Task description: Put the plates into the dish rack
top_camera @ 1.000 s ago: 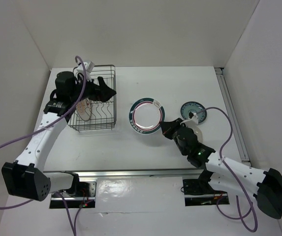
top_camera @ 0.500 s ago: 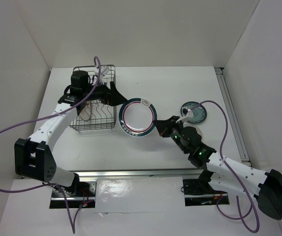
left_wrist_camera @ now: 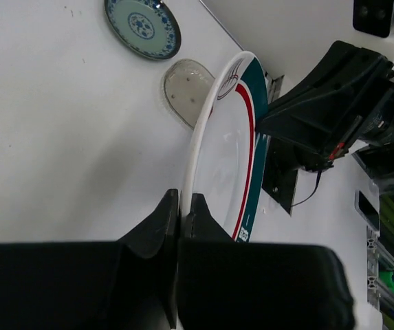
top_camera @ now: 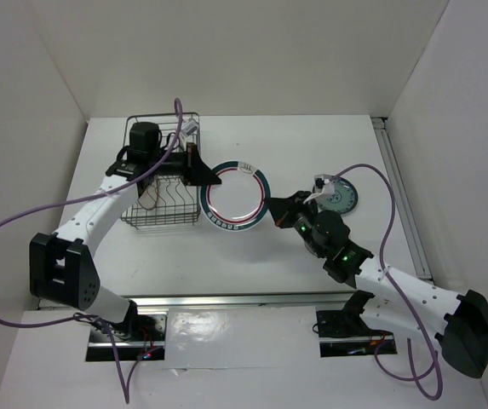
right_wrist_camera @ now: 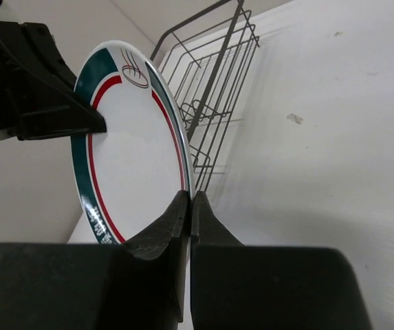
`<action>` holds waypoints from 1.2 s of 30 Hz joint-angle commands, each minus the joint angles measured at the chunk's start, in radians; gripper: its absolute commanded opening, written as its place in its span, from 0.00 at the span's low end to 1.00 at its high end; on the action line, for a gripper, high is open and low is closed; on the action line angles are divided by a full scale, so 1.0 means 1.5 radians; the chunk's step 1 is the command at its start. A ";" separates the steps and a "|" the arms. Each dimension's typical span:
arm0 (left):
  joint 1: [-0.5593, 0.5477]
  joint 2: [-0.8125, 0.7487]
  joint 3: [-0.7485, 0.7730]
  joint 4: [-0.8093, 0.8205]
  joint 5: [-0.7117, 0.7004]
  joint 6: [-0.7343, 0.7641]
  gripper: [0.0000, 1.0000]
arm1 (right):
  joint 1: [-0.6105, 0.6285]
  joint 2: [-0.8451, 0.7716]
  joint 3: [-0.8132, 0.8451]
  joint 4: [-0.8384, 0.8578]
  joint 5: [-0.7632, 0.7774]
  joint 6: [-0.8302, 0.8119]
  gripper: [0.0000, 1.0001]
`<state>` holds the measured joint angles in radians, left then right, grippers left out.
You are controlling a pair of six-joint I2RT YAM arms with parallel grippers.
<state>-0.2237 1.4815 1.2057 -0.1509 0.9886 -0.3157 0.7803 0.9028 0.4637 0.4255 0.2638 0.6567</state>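
Observation:
The white plate with a green-red rim ring [top_camera: 237, 194] hangs roughly flat above the table, just right of the dish rack [top_camera: 163, 213]. My left gripper [top_camera: 206, 177] is shut on its left rim, and in the left wrist view its jaws [left_wrist_camera: 181, 199] pinch the plate [left_wrist_camera: 227, 158]. My right gripper [top_camera: 271, 209] is shut on the opposite rim [right_wrist_camera: 187, 199]. A pale plate with a reddish centre [top_camera: 147, 197] stands inside the rack. The small teal patterned plate [top_camera: 339, 194] and a small beige-grey plate [left_wrist_camera: 186, 82] lie flat on the table.
The wire rack [right_wrist_camera: 214, 89] stands at the table's back left, close to the left wall. A metal rail [top_camera: 401, 204] runs along the table's right edge. Purple cables loop from both arms.
The right gripper has carried the ringed plate left toward the rack. The left arm swung over from the rack and closed on the plate's other rim.

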 commanded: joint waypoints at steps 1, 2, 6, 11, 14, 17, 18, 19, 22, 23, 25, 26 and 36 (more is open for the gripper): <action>-0.002 -0.005 0.026 0.018 -0.028 0.018 0.00 | 0.009 -0.011 0.046 0.077 -0.020 -0.014 0.00; -0.002 -0.011 0.026 0.018 -0.039 0.018 0.00 | 0.009 -0.011 0.046 0.077 -0.020 -0.014 0.00; -0.002 -0.066 0.033 -0.015 -0.175 0.024 0.00 | 0.002 -0.011 0.045 0.060 -0.007 -0.007 1.00; -0.002 -0.207 0.046 -0.094 -0.599 0.058 0.00 | 0.002 -0.011 0.060 -0.013 0.010 -0.022 1.00; -0.002 -0.260 0.026 -0.088 -0.808 0.077 0.00 | -0.004 -0.011 0.060 -0.020 0.010 -0.022 1.00; -0.002 -0.278 0.011 -0.069 -0.932 0.101 0.00 | -0.004 -0.011 0.046 -0.027 -0.003 -0.022 1.00; -0.002 -0.278 0.004 -0.057 -0.962 0.112 0.00 | -0.004 -0.011 0.046 -0.027 -0.003 -0.022 1.00; -0.002 -0.264 0.004 -0.051 -0.963 0.124 0.00 | -0.004 -0.011 0.046 -0.035 -0.009 -0.028 1.00; -0.002 -0.208 0.016 -0.066 -1.017 0.142 0.00 | -0.010 0.005 0.046 -0.042 -0.023 -0.036 1.00; -0.002 -0.198 0.016 -0.066 -1.032 0.142 0.00 | -0.010 0.005 0.052 -0.049 -0.023 -0.036 1.00; -0.002 -0.190 0.016 -0.051 -1.053 0.158 0.00 | -0.010 0.011 0.052 -0.050 -0.031 -0.042 1.00; -0.002 -0.190 0.008 -0.042 -1.061 0.165 0.00 | -0.010 0.017 0.052 -0.050 -0.037 -0.042 1.00; -0.002 -0.128 0.025 -0.071 -1.056 0.146 0.00 | -0.010 -0.023 0.010 -0.050 -0.037 -0.036 1.00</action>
<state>-0.2287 1.2621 1.1915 -0.2989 -0.5728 -0.0837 0.7715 0.9047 0.4927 0.3405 0.2127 0.6121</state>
